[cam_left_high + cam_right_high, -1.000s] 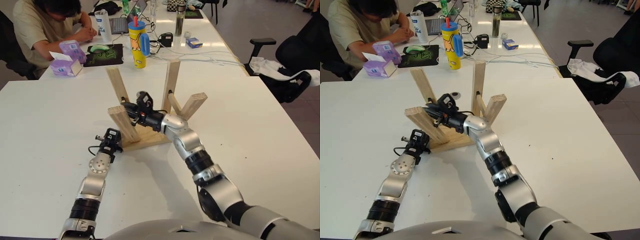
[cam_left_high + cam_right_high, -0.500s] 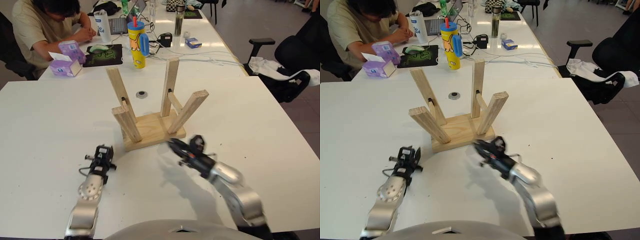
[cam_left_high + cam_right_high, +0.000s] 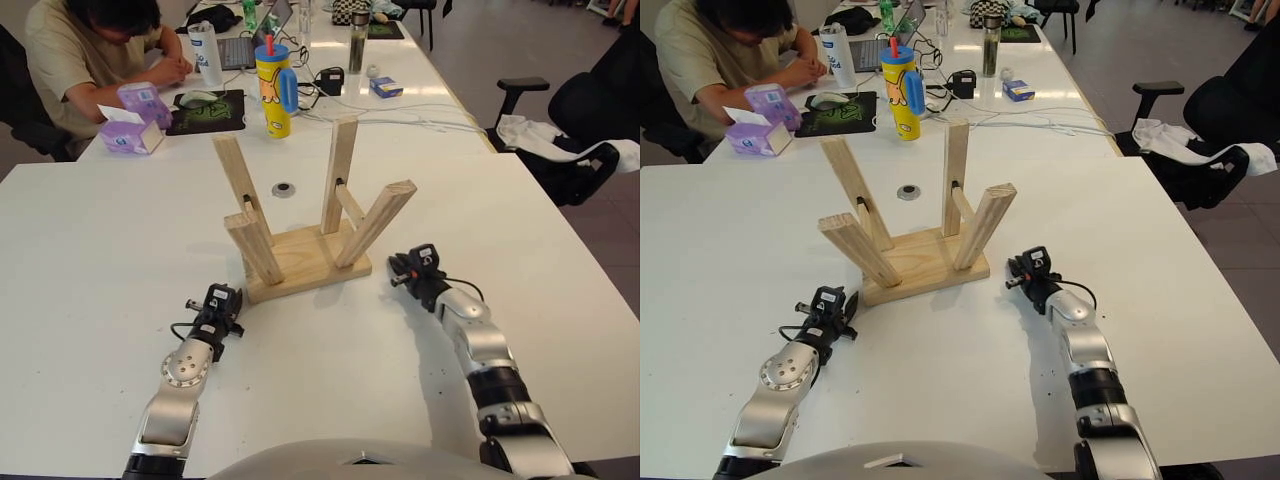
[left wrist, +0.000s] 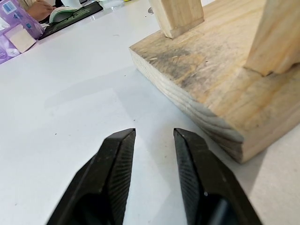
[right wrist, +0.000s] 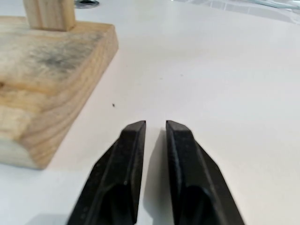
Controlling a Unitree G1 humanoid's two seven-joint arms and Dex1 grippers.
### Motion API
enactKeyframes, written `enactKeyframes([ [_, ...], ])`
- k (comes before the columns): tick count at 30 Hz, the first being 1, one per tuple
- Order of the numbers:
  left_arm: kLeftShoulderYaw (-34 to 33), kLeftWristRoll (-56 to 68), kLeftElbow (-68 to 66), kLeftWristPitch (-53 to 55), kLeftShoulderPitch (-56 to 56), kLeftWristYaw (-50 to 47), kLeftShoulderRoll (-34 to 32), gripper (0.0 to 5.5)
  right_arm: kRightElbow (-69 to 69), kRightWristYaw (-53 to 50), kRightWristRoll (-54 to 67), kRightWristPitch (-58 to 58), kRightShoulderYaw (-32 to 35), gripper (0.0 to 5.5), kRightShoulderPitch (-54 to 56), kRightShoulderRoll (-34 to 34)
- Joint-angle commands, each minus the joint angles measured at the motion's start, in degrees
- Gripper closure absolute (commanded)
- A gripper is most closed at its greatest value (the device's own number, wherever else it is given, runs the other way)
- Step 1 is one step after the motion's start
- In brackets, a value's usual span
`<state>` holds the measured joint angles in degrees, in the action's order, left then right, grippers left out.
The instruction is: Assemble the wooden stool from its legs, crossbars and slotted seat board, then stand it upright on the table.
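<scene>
The wooden stool stands upside down mid-table, its seat board (image 3: 300, 262) flat on the white top. Its legs (image 3: 342, 165) point up and splay outward, and a short crossbar (image 3: 348, 205) joins two of them. My left gripper (image 3: 222, 300) rests low on the table just off the board's near left corner (image 4: 211, 70); it is open and holds nothing. My right gripper (image 3: 400, 268) lies on the table just right of the board's edge (image 5: 47, 61). Its fingers (image 5: 131, 140) stand a narrow gap apart with nothing between them.
A small metal disc (image 3: 284, 189) lies behind the stool. Farther back are a yellow cup (image 3: 275, 88), purple tissue boxes (image 3: 135, 115), cables and a seated person. An office chair (image 3: 560, 110) stands off the table's right edge. Bare tabletop spreads left, right and in front.
My right gripper has pulled out from among the stool's legs, swung back and settled on the table right of the seat board. My left gripper drew back, then returned toward the board's corner.
</scene>
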<state>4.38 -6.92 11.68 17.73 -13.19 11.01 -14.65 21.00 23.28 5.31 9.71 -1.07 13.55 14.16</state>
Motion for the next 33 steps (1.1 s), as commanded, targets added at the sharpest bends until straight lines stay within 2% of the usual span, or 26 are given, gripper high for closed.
enactKeyframes([
  [1,2.7,3.0,-2.3,4.5,-1.1,5.9,-0.5,3.95,1.0,4.0,-0.4,1.9,-4.0,4.69,-0.3,-1.4],
  [7,6.5,5.1,3.3,10.6,-0.1,11.2,-3.1,3.95,-12.9,7.9,3.2,11.6,-7.3,4.69,-4.7,-1.4],
  [10,7.3,11.1,6.0,9.9,4.0,15.5,-1.1,3.95,-18.2,8.0,5.6,14.9,-7.2,4.69,-3.5,-2.6],
  [13,4.0,23.9,15.3,16.0,12.5,18.4,2.6,3.95,-26.9,9.0,12.3,22.6,-4.1,4.69,0.8,-3.3],
  [16,-0.8,32.8,20.8,24.0,20.4,17.3,3.5,3.95,-34.7,11.6,17.7,30.1,-2.6,4.69,5.2,-1.7],
  [20,-5.2,35.7,21.1,27.5,23.7,16.7,2.0,3.95,-37.8,10.9,21.2,36.8,-0.3,4.69,9.4,-1.8],
  [25,-6.1,37.2,23.0,30.6,22.9,17.5,0.0,3.95,-33.2,9.1,17.6,36.7,3.0,4.69,10.5,-1.1],
  [27,-2.9,35.7,24.4,30.6,19.6,19.5,-3.0,3.95,-29.6,7.4,15.0,35.2,4.7,4.69,10.2,-0.3],
  [30,5.0,26.6,23.4,24.0,11.2,23.7,-11.9,3.95,-24.0,5.2,10.5,32.0,5.5,4.69,8.0,1.9],
  [32,6.9,19.9,18.4,17.0,6.8,24.0,-16.4,3.95,-22.5,4.5,8.8,30.4,5.7,4.69,5.8,2.8],
  [33,5.4,18.3,14.9,13.7,5.2,23.4,-17.0,3.95,-21.6,3.9,8.4,29.6,6.2,4.69,4.7,2.8],
])
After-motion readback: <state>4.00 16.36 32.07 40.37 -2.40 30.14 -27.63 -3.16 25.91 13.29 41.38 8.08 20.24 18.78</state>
